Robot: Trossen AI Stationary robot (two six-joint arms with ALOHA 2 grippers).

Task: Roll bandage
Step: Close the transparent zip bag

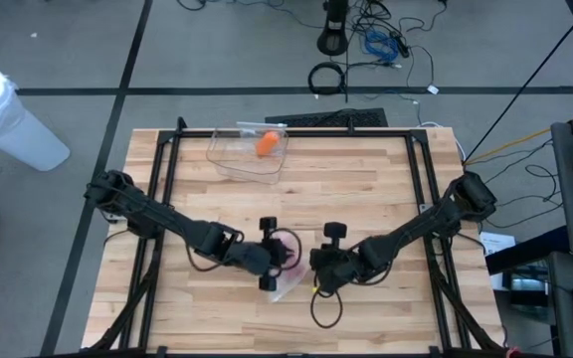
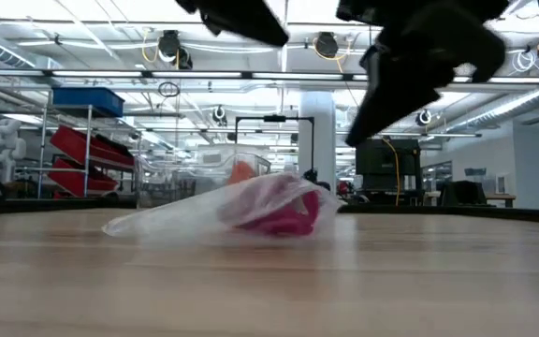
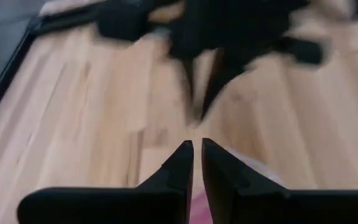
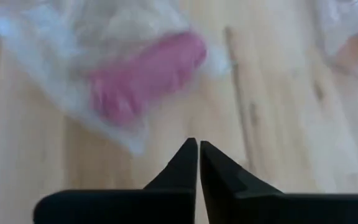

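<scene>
— What's on the bench [image 1: 366, 189] right now?

— A pale wooden slab in a black frame. Toward twelve o'clock sits a clear plastic tub [image 1: 248, 151] with something orange [image 1: 266, 144] inside. Nearer the six o'clock edge, about centre, lies a crumpled clear plastic bag [image 2: 215, 211] flat on the wood.

— And the bandage?

— Inside that bag. It's a pink bandage roll [image 4: 146, 76], soft and sausage-shaped, lying on its side and showing through the film. From table height the bag tapers off to a thin flat tail on one side, with the roll bunched in the fatter end.

— Where are the arms?

— Both reach in over the bag. The left gripper [image 3: 196, 146] hangs at the bag's nine o'clock side, the right gripper [image 4: 198, 144] at its three o'clock side, each raised off the wood.

— The fingers?

— The left fingers [image 3: 180, 168] stand almost together, only a thin slit between the tips, nothing in it. The right fingers [image 4: 181, 168] are pressed closed, tips meeting, also empty. The bag lies just beyond them, untouched as far as I can see.
</scene>
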